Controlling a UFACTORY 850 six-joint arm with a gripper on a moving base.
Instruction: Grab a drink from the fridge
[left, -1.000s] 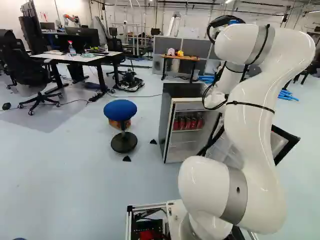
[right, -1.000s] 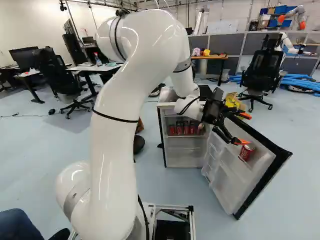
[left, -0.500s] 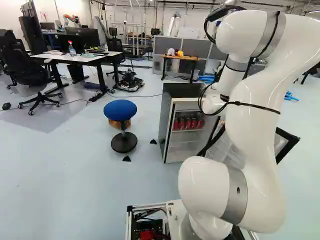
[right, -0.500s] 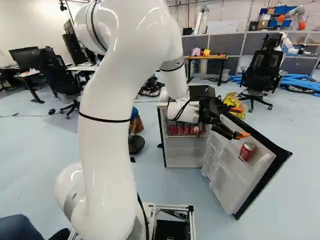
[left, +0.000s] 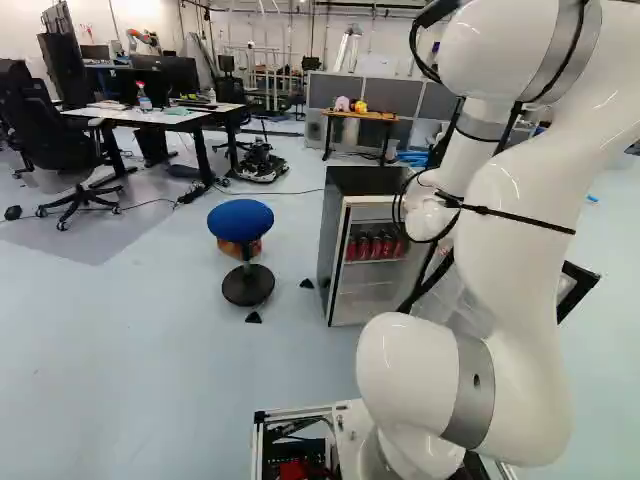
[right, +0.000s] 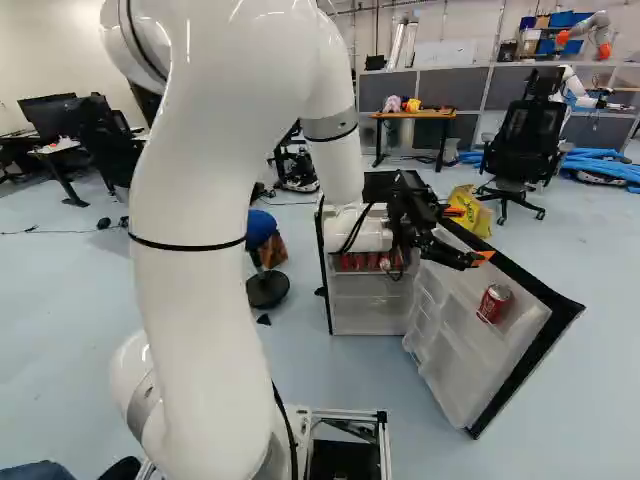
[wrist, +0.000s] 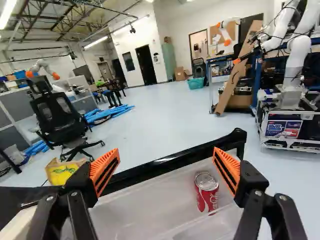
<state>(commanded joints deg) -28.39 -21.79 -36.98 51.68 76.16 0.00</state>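
In the right base view my gripper (right: 468, 234) is above the inner side of the swung-out fridge door (right: 455, 375), up and to the left of a red can (right: 495, 303) on the door's shelf. The wrist view shows the gripper (wrist: 166, 155) open and holding nothing. That can (wrist: 206, 192) stands upright below the fingers, nearer the right one in the wrist view (wrist: 227, 170). Several red cans (left: 375, 246) stand on a shelf inside the open fridge (left: 345, 200); the arm partly hides them in the right base view.
A blue stool (left: 241, 220) stands beside the fridge. Behind the door are a yellow bag (right: 470, 210) and a black office chair (right: 520, 140). Another robot (wrist: 295, 65) stands on a cart beyond the door. Part of a seated person's leg (right: 38, 471) shows near the base.
My gripper has moved up and left in the right base view, away from the can in the door. The arm's upper links have swung too. Base, door and cans have not shifted.
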